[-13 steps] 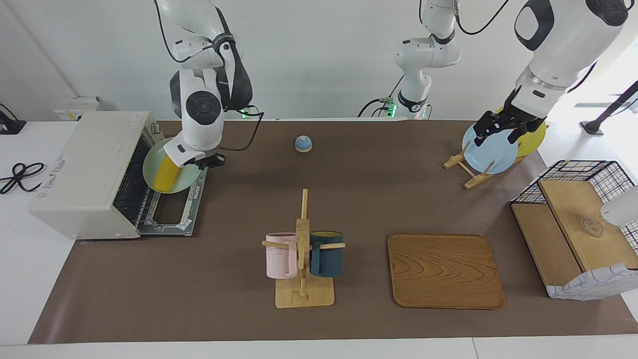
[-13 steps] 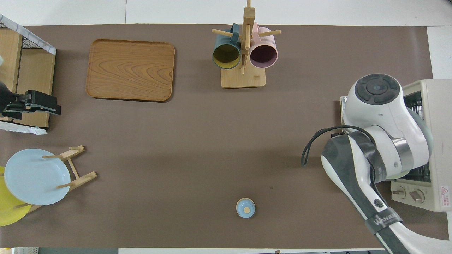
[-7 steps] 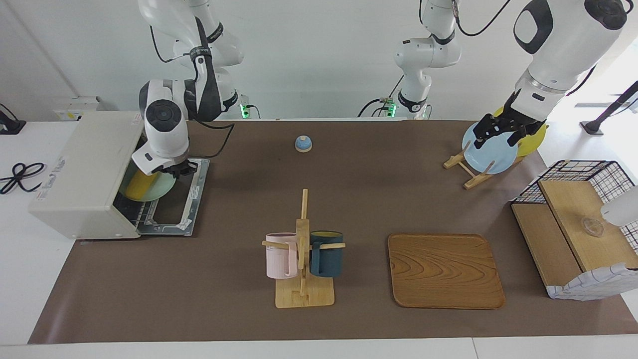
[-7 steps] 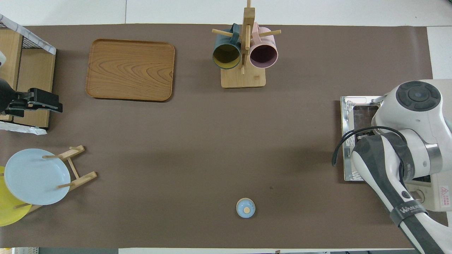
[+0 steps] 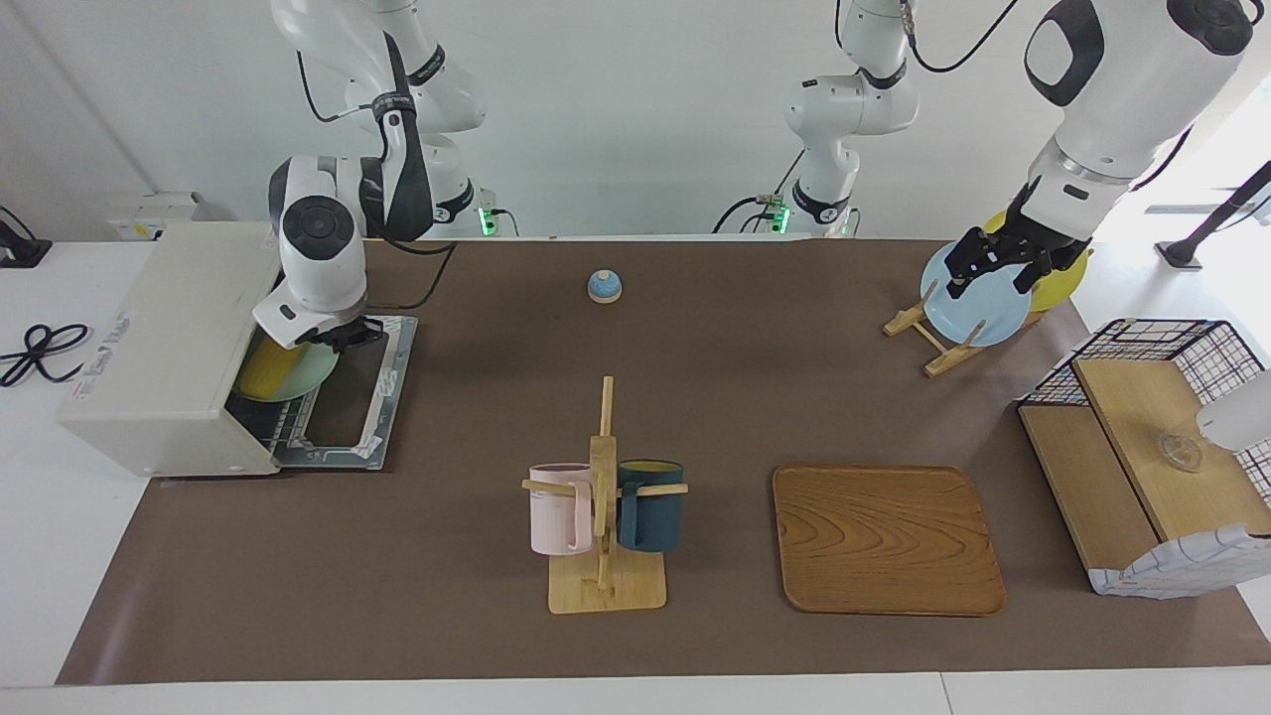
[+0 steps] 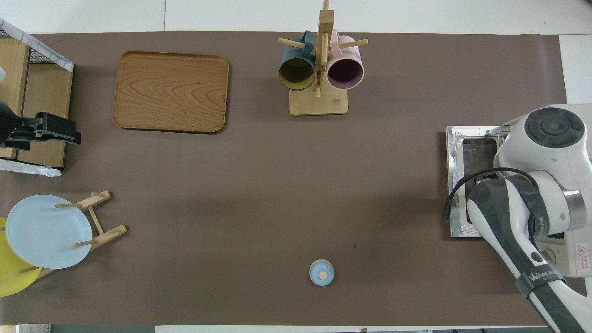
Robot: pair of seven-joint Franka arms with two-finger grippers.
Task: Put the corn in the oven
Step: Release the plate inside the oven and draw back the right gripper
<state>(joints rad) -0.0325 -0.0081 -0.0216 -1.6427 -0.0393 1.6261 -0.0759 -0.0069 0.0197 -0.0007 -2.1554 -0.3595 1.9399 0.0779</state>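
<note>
Black-fingered right gripper point(image 5: 350, 336) at the mouth of the oven point(image 5: 164, 343), over the dropped door point(image 5: 369, 397), clamped on the rim of a pale green plate point(image 5: 308, 371). Yellow corn point(image 5: 266, 369) lying on that plate, partly inside the oven, over the wire rack. Whether plate rests on rack: cannot tell. From overhead, gripper, plate and corn hidden under the right arm's wrist.

Left gripper point(image 5: 1003, 260) up over the blue plate point(image 5: 973, 308) in the wooden rack point(image 5: 918, 336) at the left arm's end, waiting; fingers fully open. Yellow plate point(image 6: 11, 277) just beside the blue one.

Mid-table: small blue bell point(image 5: 604, 286) near the robots; mug stand point(image 5: 604, 556) with pink and dark blue mugs farther out; wooden tray point(image 5: 886, 541) beside it; wire basket point(image 5: 1152, 457) at the left arm's end.
</note>
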